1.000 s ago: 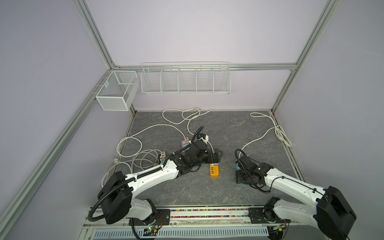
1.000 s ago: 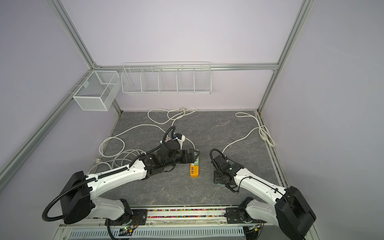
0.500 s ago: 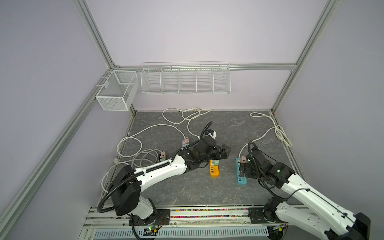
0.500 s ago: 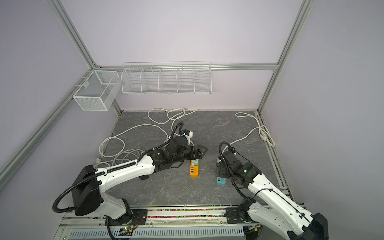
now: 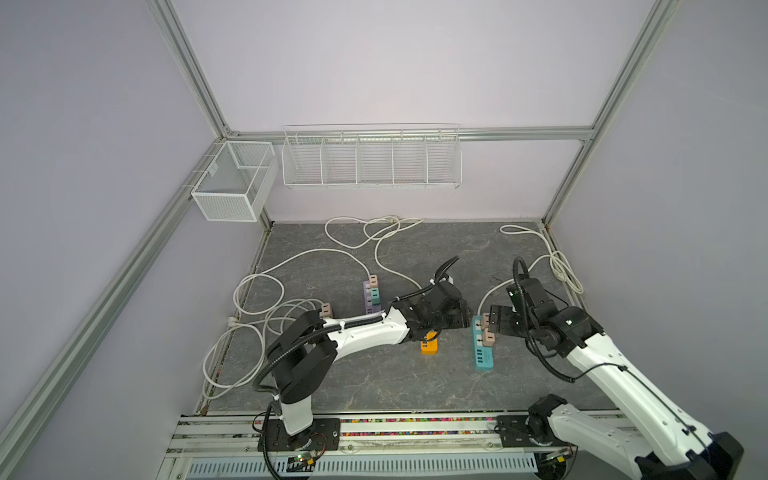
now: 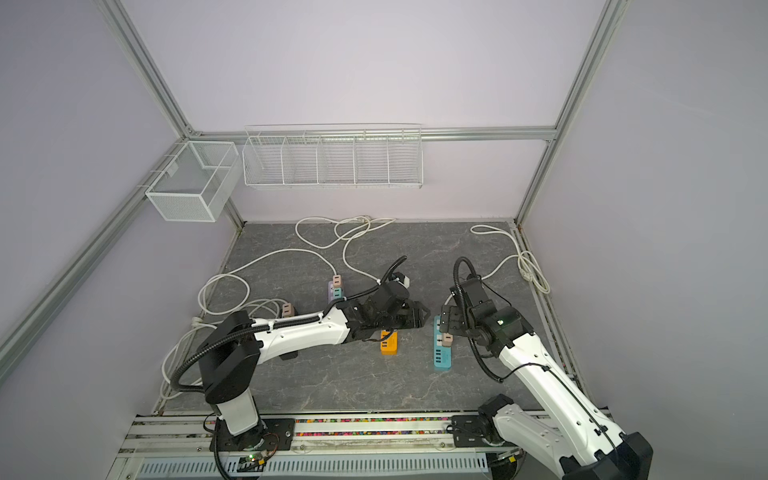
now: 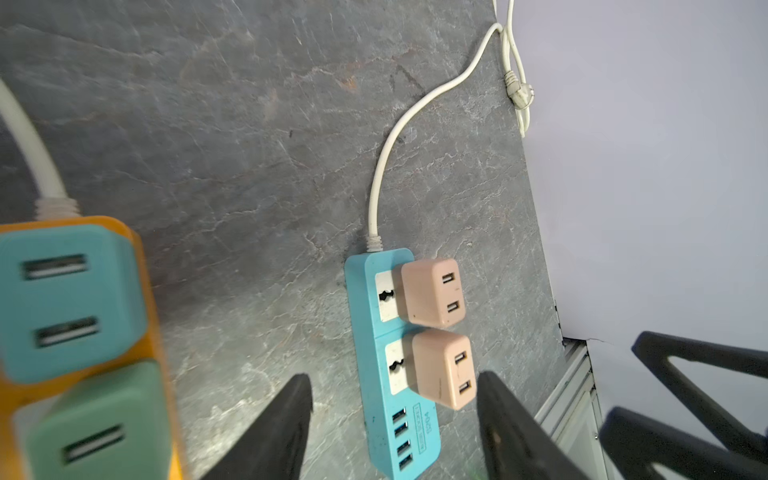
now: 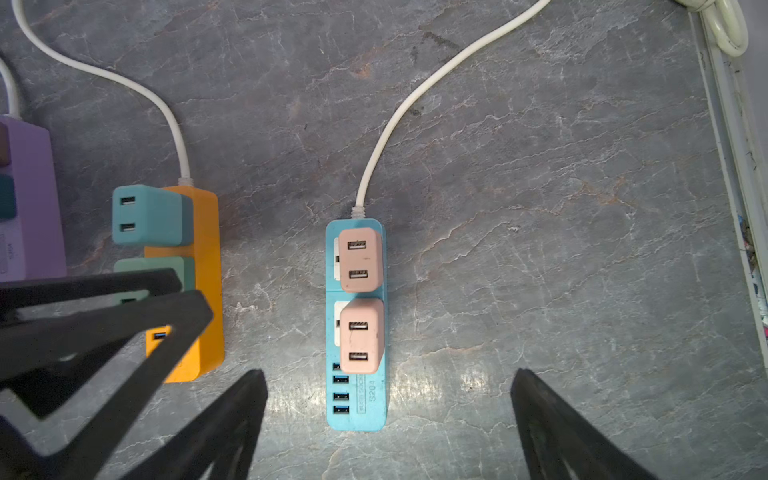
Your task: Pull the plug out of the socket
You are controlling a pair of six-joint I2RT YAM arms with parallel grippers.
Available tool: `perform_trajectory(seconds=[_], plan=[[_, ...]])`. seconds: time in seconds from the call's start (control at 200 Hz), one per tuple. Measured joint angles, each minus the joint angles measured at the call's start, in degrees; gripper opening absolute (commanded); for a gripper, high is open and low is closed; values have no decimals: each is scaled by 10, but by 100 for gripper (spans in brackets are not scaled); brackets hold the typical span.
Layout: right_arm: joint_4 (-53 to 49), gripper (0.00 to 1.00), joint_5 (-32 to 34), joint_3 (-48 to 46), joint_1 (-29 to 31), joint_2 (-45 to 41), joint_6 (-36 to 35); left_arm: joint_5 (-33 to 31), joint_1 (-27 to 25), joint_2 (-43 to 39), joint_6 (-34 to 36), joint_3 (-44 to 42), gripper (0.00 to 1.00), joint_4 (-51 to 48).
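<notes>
left arm (image 5: 365, 332) stretched low, jaws parted, right arm (image 5: 600, 368) bent forward, jaws wide, both empty

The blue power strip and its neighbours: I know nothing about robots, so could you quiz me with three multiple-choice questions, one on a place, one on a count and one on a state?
1. In both top views, where does the orange power strip lie from the blue power strip?
A. right of it
B. left of it
C. on top of it

2. How many pink adapters are plugged into the blue power strip?
A. one
B. three
C. two

3. How does the right gripper stand?
A. open, holding nothing
B. shut on a pink adapter
C. shut on the cord

Answers:
1 B: the orange one sits to the left, with a gap between them.
2 C: the right wrist view shows two, in a row along the strip.
3 A: its jaws stand wide apart above the strip, touching nothing.
</notes>
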Motion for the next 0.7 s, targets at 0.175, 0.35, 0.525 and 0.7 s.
perform_trajectory(seconds=[0.175, 0.35, 0.525, 0.7], plan=[[19, 83, -34, 3, -32, 49, -32, 0, -12, 54, -8, 40, 53, -10], [40, 74, -70, 3, -60, 83, -51, -1, -24, 86, -13, 63, 46, -14], [68, 68, -87, 3, -68, 121, -59, -1, -27, 114, -16, 72, 39, -16], [95, 64, -102, 3, -73, 172, -62, 0, -27, 132, -17, 83, 33, -14]])
